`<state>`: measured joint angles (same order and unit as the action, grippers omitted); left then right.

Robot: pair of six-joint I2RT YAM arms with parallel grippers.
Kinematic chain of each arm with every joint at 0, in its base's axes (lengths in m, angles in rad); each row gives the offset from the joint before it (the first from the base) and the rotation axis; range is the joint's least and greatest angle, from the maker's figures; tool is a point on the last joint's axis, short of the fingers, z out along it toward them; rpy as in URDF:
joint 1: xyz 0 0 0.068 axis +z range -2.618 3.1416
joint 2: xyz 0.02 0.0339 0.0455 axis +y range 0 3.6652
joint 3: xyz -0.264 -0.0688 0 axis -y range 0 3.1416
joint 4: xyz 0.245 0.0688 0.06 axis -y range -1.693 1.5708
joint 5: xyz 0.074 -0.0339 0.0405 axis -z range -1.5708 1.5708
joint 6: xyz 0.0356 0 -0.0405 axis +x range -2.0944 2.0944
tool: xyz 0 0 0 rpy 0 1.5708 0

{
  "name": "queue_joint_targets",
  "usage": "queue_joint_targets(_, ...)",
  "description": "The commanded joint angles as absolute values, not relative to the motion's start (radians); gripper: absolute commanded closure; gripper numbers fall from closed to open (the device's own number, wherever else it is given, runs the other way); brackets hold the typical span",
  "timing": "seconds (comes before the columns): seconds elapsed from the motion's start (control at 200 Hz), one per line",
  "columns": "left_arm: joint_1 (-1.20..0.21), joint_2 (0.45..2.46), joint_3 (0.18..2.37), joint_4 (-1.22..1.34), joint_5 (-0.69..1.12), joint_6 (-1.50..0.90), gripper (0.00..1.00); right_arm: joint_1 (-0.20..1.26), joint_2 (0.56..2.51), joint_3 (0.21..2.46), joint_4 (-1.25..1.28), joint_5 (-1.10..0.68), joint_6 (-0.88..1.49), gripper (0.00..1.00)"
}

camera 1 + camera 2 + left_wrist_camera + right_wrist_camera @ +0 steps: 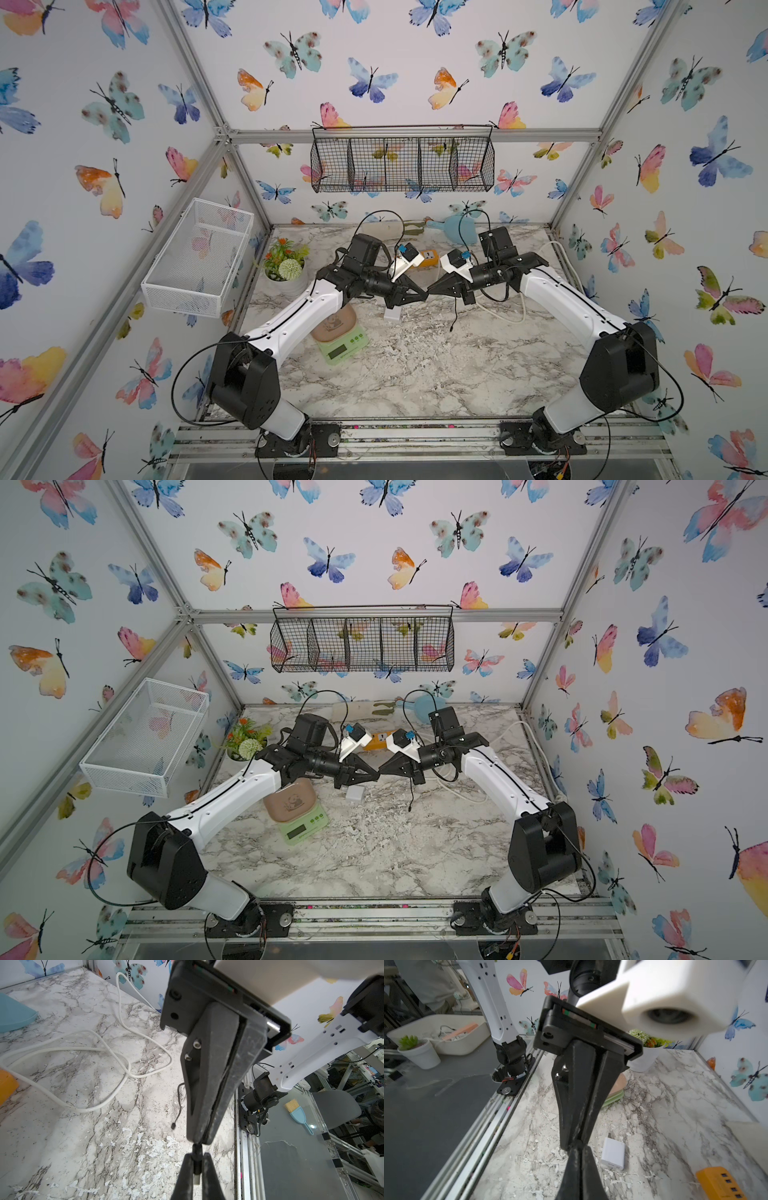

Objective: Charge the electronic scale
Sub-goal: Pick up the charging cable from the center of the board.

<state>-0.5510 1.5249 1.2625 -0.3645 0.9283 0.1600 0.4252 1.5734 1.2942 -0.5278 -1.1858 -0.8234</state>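
Butterfly wallpaper closes in a marble-patterned bench (pixel 436 374), and above its middle my two claws meet tip to tip. My right claw (pixel 434 289) is clenched on a thin black cable (pixel 455 309), whose free length hangs down below it. The cable's plug (pixel 196 1165) pokes out of that claw's tip and sits between the fingers (pixel 187 1169) of my left claw (pixel 422 295). They bracket it closely, but I cannot tell whether they pinch it or only flank it. The electronic scale (pixel 345 347) stands on the bench to the near left of the claws, apart from them. Its tan panda platter is partly hidden under my left forearm, and its display faces the near edge. A small white charger block (pixel 392 314) lies flat on the bench, just below the claws and to the right of the scale. Farther back sits an orange power strip (pixel 430 257), and a white cord (pixel 511 316) loops across the right side. A potted plant (pixel 284 266) stands at the far left.
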Motion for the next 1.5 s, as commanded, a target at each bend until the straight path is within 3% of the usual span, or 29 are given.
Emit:
queue_joint_targets(0.0, -0.549, 1.512, 1.252, -0.346, 0.915, 0.156, 0.51, 0.428, 1.519, 1.233, -0.35, -1.248, -0.656, 0.98)
queue_joint_targets(0.05, -0.548, 1.494, 1.23, -0.303, 0.917, 0.136, 0.37, 0.428, 1.497, 1.205, -0.288, -1.241, -0.603, 0.98)
queue_joint_targets(0.095, -0.545, 1.474, 1.2, -0.241, 0.923, 0.104, 0.3, 0.428, 1.473, 1.175, -0.219, -1.231, -0.544, 0.98)
queue_joint_targets(0.225, -0.535, 1.402, 1.076, 0.007, 0.931, -0.004, 0.27, 0.428, 1.396, 1.07, -0.014, -1.21, -0.398, 0.98)
queue_joint_targets(0.42, -0.531, 1.347, 0.95, 0.289, 0.987, -0.109, 0.49, 0.428, 1.351, 0.992, 0.135, -1.203, -0.263, 0.98)
queue_joint_targets(0.691, -0.532, 1.343, 0.94, 0.305, 1.036, -0.104, 0.77, 0.428, 1.368, 1.01, 0.107, -1.21, -0.262, 0.98)
queue_joint_targets(0.826, -0.531, 1.333, 0.931, 0.31, 1.053, -0.1, 0.86, 0.428, 1.368, 1.018, 0.098, -1.221, -0.262, 0.98)
queue_joint_targets(1.001, -0.531, 1.335, 0.931, 0.322, 1.085, -0.104, 0.92, 0.429, 1.363, 1.018, 0.103, -1.236, -0.262, 0.97)
queue_joint_targets(1.376, -0.532, 1.339, 0.946, 0.318, 1.123, -0.107, 0.96, 0.428, 1.391, 1.037, 0.069, -1.319, -0.297, 0.77)
queue_joint_targets(1.497, -0.531, 1.342, 0.946, 0.316, 1.116, -0.108, 0.96, 0.429, 1.412, 1.064, 0.019, -1.352, -0.323, 0.75)
